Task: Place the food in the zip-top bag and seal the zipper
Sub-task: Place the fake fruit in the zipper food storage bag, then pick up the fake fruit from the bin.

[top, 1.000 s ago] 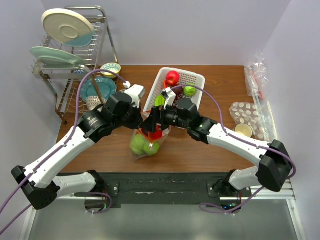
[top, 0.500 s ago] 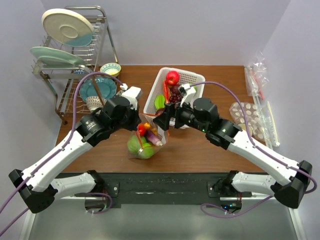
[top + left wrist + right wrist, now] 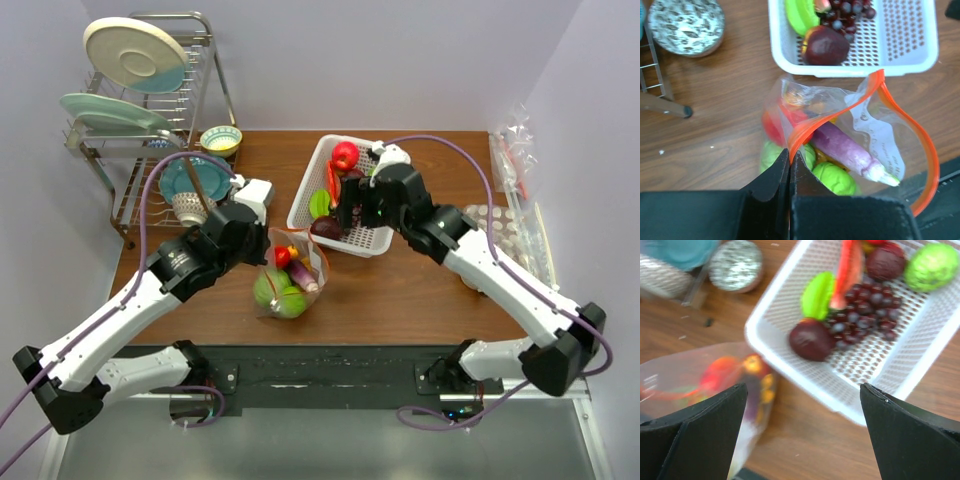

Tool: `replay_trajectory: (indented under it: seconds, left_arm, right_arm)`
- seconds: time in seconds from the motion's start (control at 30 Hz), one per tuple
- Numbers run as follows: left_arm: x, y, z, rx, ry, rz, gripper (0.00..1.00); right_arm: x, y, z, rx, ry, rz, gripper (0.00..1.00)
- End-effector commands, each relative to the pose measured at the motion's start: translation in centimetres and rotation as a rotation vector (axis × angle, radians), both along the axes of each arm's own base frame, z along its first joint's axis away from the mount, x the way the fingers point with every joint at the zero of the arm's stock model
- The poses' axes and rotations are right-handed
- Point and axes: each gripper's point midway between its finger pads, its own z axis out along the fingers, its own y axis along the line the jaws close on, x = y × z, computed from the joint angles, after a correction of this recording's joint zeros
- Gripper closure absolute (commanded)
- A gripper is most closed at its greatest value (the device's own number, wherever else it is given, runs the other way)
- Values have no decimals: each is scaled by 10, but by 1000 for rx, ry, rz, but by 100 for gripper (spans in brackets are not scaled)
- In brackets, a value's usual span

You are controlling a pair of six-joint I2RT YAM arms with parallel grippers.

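Observation:
The clear zip-top bag (image 3: 290, 278) lies on the table in front of the white basket (image 3: 385, 160), its mouth open. It holds a purple eggplant (image 3: 847, 150), green pieces (image 3: 835, 177) and red and yellow pieces (image 3: 772, 125). My left gripper (image 3: 789, 152) is shut on the orange-red zipper (image 3: 920, 150) at the mouth's near-left edge; it also shows in the top view (image 3: 268, 243). My right gripper (image 3: 802, 387) is open and empty above the basket's near rim (image 3: 790, 372); in the top view (image 3: 342, 213) it is clear of the bag.
The basket holds a dark red fruit (image 3: 811, 339), grapes (image 3: 865, 315), a green fruit (image 3: 932, 265), a red chili (image 3: 845, 270) and a green piece (image 3: 817, 295). A dish rack (image 3: 140, 100), teal plate (image 3: 195, 178) and patterned cup (image 3: 685, 22) stand left. Clear packets (image 3: 515, 150) lie right.
My right gripper has pulled back from the bag's mouth and moved up and right over the basket, open. The bag has shifted slightly left and its mouth stands wider. My left gripper keeps its hold.

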Motion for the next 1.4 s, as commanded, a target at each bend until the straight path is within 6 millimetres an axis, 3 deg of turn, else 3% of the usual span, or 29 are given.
replay_trajectory:
  seconds: [0.0,0.03,0.1,0.13,0.17,0.2,0.23,0.3,0.53,0.63,0.77,0.97,1.13,1.17,1.3,1.37]
  left_arm:
    - [6,20,27,6,-85,94,100]
    - [5,23,30,15,-85,99,100]
    - [5,28,41,23,-106,105,100]
    - [6,28,47,20,-117,102,100]
    - [6,27,47,29,-114,95,100]
    - [5,28,46,39,-107,93,100]
    - [6,27,45,45,-101,95,100]
    - [6,26,42,61,-86,90,100]
    - [9,16,28,61,-58,58,100]
    - [9,12,29,54,-57,47,100]
    - [10,11,30,55,-57,41,100]
    - [11,7,31,44,-56,28,100]
    - [11,1,30,36,-43,11,100]
    - [11,0,30,34,-42,9,100]
    - [11,-2,30,28,-41,6,100]
    - [12,-3,29,27,-36,3,100]
  right_arm:
    - [28,-15,-12,-74,49,-32,2]
    - [34,-15,-7,-80,37,-43,2]
    - [46,-15,-23,-137,68,-55,2]
    - [54,-13,-22,-141,67,-58,2]
    - [58,-15,-25,-163,75,-62,2]
    - [67,-15,-42,-200,104,-67,3]
    - [75,-12,-36,-210,92,-68,4]
    - [86,-20,-47,-285,115,-87,5]
    - [133,-22,-101,-337,226,-106,9]
    - [144,-21,-114,-349,244,-108,7]
    - [153,-19,-156,-386,312,-101,3]
    - [154,-16,-204,-334,406,-79,1]
    - [159,-27,-238,-367,451,-123,2]
    - [159,-27,-241,-370,456,-123,3]
    - [154,-27,-242,-366,465,-111,41]
    - [156,-27,-223,-342,421,-117,60]
